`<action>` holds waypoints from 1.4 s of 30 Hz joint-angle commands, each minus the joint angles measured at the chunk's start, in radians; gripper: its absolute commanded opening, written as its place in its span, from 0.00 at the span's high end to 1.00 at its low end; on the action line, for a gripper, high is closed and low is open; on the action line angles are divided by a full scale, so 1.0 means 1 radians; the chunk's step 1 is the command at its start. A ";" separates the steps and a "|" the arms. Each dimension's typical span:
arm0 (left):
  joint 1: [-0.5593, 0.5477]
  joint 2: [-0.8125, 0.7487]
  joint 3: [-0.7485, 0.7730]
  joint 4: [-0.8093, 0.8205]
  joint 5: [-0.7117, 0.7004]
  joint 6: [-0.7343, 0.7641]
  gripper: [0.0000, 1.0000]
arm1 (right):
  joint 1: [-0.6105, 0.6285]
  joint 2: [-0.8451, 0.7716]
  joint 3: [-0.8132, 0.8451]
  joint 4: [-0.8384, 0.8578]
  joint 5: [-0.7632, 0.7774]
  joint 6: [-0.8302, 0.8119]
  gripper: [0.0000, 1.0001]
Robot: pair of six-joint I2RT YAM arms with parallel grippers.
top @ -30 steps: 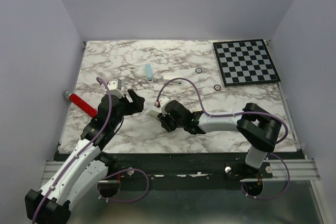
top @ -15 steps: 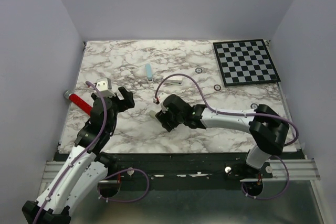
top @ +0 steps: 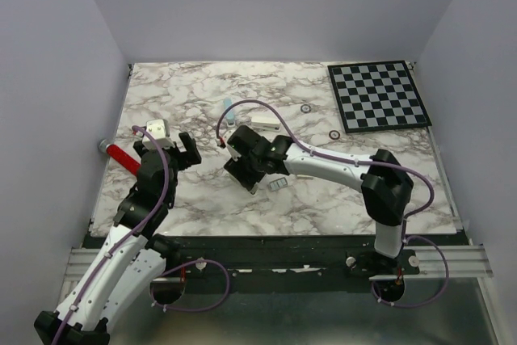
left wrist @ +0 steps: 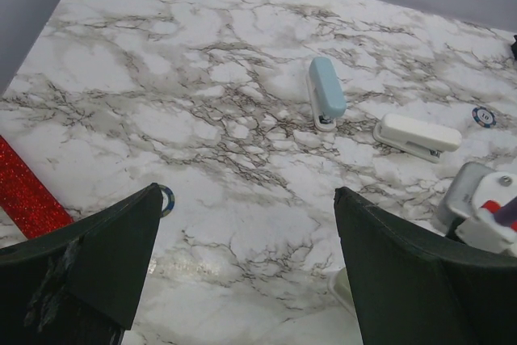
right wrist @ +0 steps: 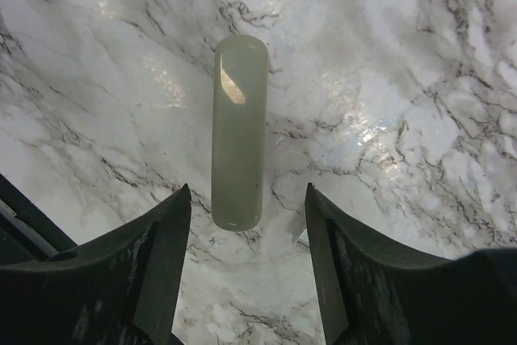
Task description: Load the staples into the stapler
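Note:
A pale oblong block (right wrist: 238, 131) lies on the marble, its near end between the open fingers of my right gripper (right wrist: 247, 191), touching neither. In the top view my right gripper (top: 242, 175) covers it. A tiny grey rectangle with darker lines (top: 277, 184), seemingly the staples, lies just right of that gripper. A light blue stapler (top: 229, 111) and a white stapler (top: 266, 121) lie farther back; both show in the left wrist view, the blue one (left wrist: 325, 90) left of the white one (left wrist: 418, 135). My left gripper (top: 188, 151) is open and empty (left wrist: 248, 191) over bare marble.
A red glittery stick (top: 123, 158) lies at the table's left edge, beside my left arm. A checkerboard (top: 380, 94) lies at the back right. Two small rings (top: 305, 108) (top: 334, 134) lie near it, and another ring (left wrist: 166, 199) by my left finger. A small pale corner (right wrist: 300, 233) shows beside my right finger.
My right arm has swung left and away from the near edge, its gripper now over the pale block, uncovering the tiny grey rectangle. My left gripper drew back to the left, then held still.

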 commanded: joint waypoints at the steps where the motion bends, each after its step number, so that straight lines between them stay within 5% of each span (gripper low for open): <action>1: 0.008 -0.005 0.006 0.020 -0.029 0.012 0.05 | -0.002 0.068 0.057 -0.152 -0.046 -0.026 0.35; 8: 0.019 -0.001 0.005 0.027 -0.011 0.008 0.05 | -0.002 0.135 0.085 -0.158 -0.055 -0.024 0.48; 11: 0.022 0.001 0.005 0.030 -0.008 0.008 0.05 | -0.002 0.157 0.085 -0.152 -0.049 -0.026 0.67; 17: 0.028 0.004 0.004 0.033 0.003 0.006 0.05 | -0.002 0.181 0.048 -0.110 -0.039 -0.031 0.82; 33: 0.041 0.019 0.005 0.036 0.026 -0.003 0.05 | -0.002 0.200 -0.025 -0.038 -0.005 -0.008 0.86; 42: 0.045 0.013 0.003 0.037 0.031 -0.006 0.05 | -0.080 0.120 0.203 -0.181 0.040 0.028 0.86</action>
